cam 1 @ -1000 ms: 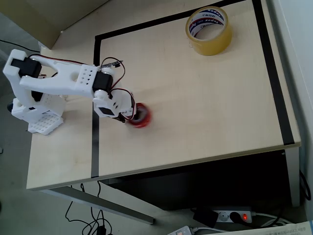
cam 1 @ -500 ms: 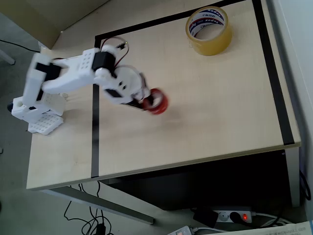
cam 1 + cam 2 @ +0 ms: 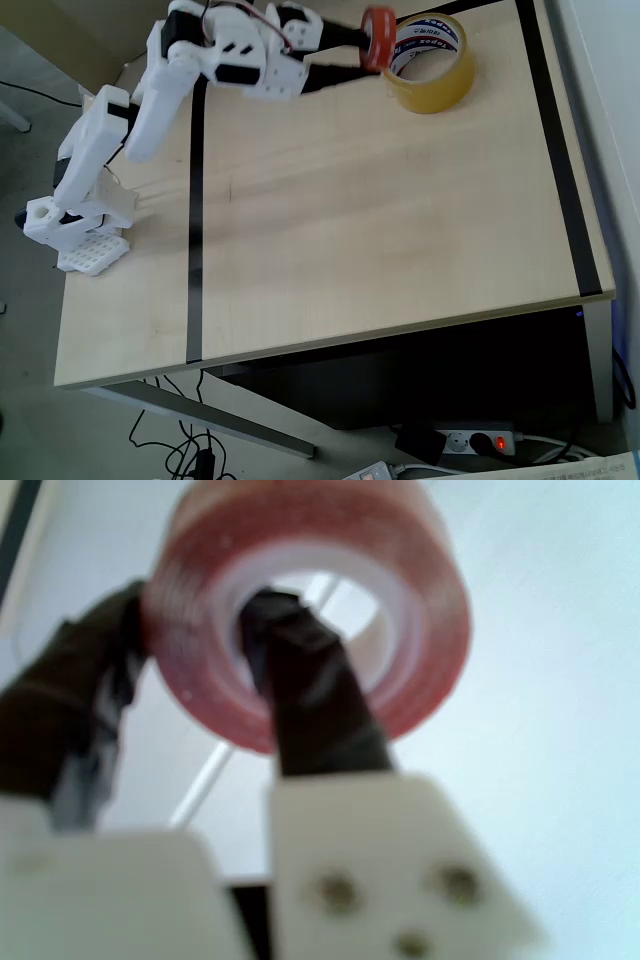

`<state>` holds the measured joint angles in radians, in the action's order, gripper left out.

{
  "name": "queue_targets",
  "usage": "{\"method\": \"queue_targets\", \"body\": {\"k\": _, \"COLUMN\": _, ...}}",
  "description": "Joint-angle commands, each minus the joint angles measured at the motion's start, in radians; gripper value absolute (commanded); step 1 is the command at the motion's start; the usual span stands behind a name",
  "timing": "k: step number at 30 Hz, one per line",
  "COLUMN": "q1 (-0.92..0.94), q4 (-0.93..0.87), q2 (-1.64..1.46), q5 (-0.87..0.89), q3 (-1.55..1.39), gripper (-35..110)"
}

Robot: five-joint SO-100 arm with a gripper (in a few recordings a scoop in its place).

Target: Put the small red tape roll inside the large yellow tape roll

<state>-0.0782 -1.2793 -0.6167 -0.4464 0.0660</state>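
- Wrist view: gripper pinches the wall of the small red tape roll, one dark finger through the core, the other outside.
- Overhead: red roll carried on edge, above the table, at the near rim of the large yellow tape roll.
- Risk: released here, it likely strikes the yellow rim, rolls off.
- Inner finger may snag the core on release.
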Motion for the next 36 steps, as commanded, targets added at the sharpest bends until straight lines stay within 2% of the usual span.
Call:
{"method": "queue_targets", "body": {"k": 1, "q1": -0.048, "q4": 0.089, "q2": -0.014, "q5": -0.011, "q3": 0.034, "gripper": 0}}
{"method": "queue_targets", "body": {"k": 9, "q1": -0.103, "q4": 0.120, "q2": 0.121, "q5": -0.009, "q3": 0.046, "gripper": 0}}
{"method": "queue_targets", "body": {"k": 16, "q1": -0.110, "q4": 0.092, "q2": 0.198, "q5": -0.002, "q3": 0.078, "gripper": 11}}
{"method": "queue_targets", "body": {"k": 20, "q1": -0.110, "q4": 0.038, "q2": 0.212, "q5": 0.003, "q3": 0.081, "gripper": 19}}
{"method": "queue_targets", "body": {"k": 27, "q1": -0.074, "q4": -0.086, "q2": 0.249, "q5": 0.003, "q3": 0.175, "gripper": 23}}
{"method": "queue_targets", "body": {"k": 36, "q1": 0.012, "q4": -0.267, "q2": 0.143, "q5": 0.003, "q3": 0.175, "gripper": 26}}
